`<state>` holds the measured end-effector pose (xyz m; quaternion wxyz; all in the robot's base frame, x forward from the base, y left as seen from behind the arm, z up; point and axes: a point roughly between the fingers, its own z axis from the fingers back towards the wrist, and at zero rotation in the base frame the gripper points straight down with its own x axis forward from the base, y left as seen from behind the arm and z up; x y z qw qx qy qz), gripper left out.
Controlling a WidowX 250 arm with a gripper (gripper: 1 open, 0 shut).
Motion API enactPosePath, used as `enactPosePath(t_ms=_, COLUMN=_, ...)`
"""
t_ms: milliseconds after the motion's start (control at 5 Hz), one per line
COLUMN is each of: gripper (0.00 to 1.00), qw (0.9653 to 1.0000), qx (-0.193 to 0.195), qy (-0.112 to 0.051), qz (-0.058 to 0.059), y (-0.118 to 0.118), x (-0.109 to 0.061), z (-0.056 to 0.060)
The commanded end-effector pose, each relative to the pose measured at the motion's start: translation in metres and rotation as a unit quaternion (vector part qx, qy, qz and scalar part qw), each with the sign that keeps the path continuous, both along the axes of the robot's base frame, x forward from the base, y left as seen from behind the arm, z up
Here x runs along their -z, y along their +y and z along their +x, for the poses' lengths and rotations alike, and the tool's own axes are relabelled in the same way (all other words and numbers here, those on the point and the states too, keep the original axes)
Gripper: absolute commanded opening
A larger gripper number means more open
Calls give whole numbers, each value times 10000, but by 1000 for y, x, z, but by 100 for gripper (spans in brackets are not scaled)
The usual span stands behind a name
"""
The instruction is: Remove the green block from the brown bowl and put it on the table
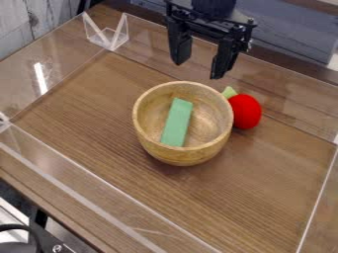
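Note:
A flat green block [179, 121] lies inside the brown bowl [148, 136], stretching across its hollow from the far rim toward the near one. The bowl rests on the dark wood-grain table [93, 119] near its middle. My gripper [199, 61] hangs above and behind the bowl, pointing down, its two black fingers spread apart with nothing between them. It is well clear of the bowl and the block.
A round red object with a green bit [246, 111] sits against the bowl's right side. Clear acrylic walls [79, 188] border the table, and a clear acrylic bracket [106, 33] stands at the back left.

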<state>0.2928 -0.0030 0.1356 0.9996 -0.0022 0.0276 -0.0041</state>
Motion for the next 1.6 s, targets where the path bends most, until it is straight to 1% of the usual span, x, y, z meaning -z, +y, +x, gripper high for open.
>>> enactPosePath(t_ms=0, gripper=100, qw=10000, qx=4, qy=89, qz=-2, y=2, x=6, z=-10)
enactPosePath(t_ms=200, gripper=100, qw=9998, qx=-111, qy=151, qz=2, y=4, x=22, z=-26)
enactPosePath(t_ms=400, gripper=100, qw=9997, qx=-205, qy=141, qz=-10, y=7, x=35, z=-35)
enactPosePath(t_ms=600, gripper=100, qw=9994, qx=-312, qy=120, qz=-21, y=11, x=41, z=-40)
enactPosePath(t_ms=1000, gripper=100, qw=9993, qx=-332, qy=149, qz=-23, y=12, x=48, z=-33)
enactPosePath(t_ms=1400, gripper=100, qw=9965, qx=-810, qy=185, qz=-22, y=1, x=43, z=-35)
